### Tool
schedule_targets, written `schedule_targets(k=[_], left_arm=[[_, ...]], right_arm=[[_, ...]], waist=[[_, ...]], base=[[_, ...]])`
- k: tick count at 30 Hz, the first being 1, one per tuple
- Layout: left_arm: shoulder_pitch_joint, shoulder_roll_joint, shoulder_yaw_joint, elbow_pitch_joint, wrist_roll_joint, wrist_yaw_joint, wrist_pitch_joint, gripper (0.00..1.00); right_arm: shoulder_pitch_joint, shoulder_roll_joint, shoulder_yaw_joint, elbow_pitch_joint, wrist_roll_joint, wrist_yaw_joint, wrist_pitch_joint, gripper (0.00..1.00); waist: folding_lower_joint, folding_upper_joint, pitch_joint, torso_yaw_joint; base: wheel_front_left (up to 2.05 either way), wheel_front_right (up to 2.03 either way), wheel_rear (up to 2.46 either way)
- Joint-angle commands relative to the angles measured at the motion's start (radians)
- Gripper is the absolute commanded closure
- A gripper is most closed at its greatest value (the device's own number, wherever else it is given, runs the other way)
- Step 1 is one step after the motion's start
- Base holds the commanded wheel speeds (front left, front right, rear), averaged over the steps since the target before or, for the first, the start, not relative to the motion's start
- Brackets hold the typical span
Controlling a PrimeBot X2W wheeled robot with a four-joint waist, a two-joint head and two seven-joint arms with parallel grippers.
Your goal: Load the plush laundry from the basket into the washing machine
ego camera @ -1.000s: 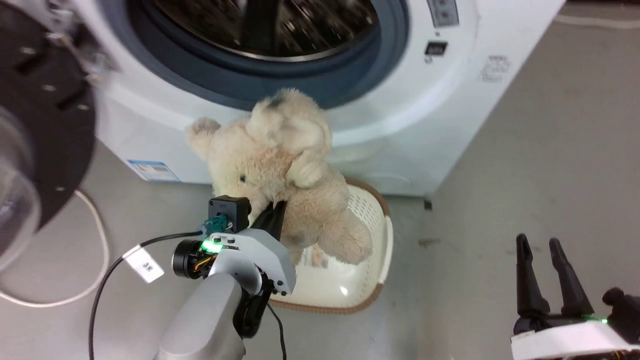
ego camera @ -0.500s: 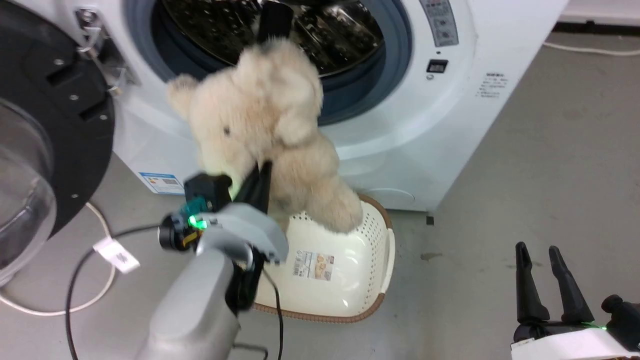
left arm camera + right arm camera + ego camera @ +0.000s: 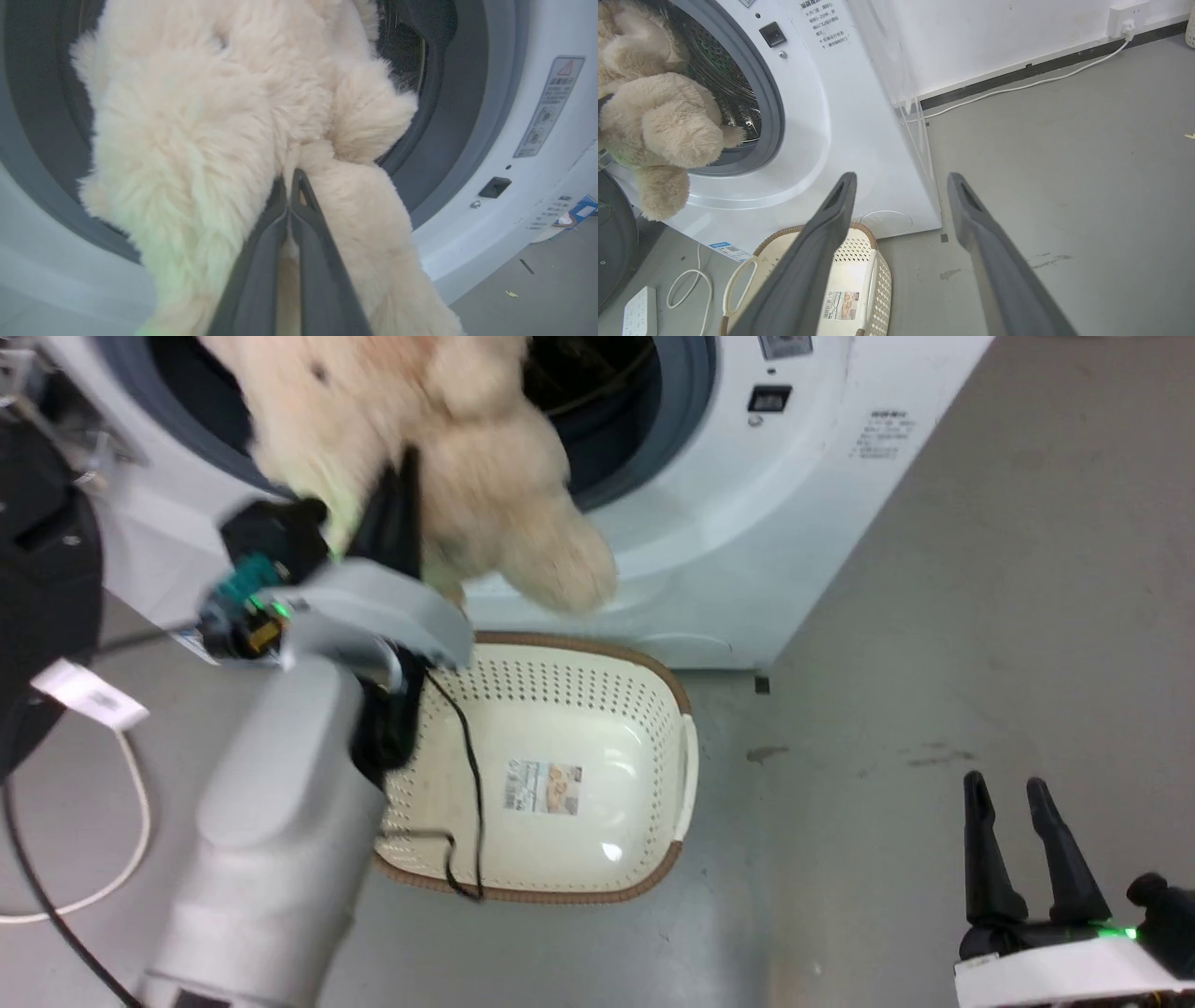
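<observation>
The fluffy cream plush laundry (image 3: 448, 457) hangs at the washing machine's (image 3: 747, 513) open porthole, its head at the grey gasket and a leg dangling over the white front. My left gripper (image 3: 401, 476) is shut on its body; in the left wrist view the two fingers pinch the plush (image 3: 224, 140) in front of the dark drum (image 3: 402, 51). The basket (image 3: 560, 877) stands on the floor below, holding no plush, its label sticker showing. At the lower right my right gripper (image 3: 1013, 798) is open and holds nothing. The right wrist view shows the plush (image 3: 658, 121) at the porthole and the basket (image 3: 878, 280).
The black-rimmed door (image 3: 37, 569) stands open at the left. A white cable (image 3: 121, 821) loops on the floor by the basket, and my left arm's black cable drapes into the basket. A power strip (image 3: 640, 312) lies on the floor. Grey floor spreads to the right.
My left gripper has carried the plush up out of the basket and toward the porthole. The head camera shifted too. The right gripper has stayed put.
</observation>
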Motion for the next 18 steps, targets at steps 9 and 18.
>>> schedule_targets(k=[9, 18], left_arm=[[-0.174, 0.063, 0.043, 0.021, -0.003, 0.0, -0.006, 1.0], [-0.342, 0.119, 0.055, 0.09, 0.015, -0.006, 0.004, 1.0]], right_arm=[[-0.045, 0.0, 0.012, -0.029, 0.009, -0.001, -0.004, 0.0], [-0.084, 0.0, 0.026, -0.064, 0.025, -0.001, -0.004, 0.0]], waist=[[-0.0001, -0.0001, 0.095, -0.054], [-0.0001, -0.0001, 0.215, -0.125]], base=[[0.0, 0.0, 0.0], [0.0, 0.0, 0.0]])
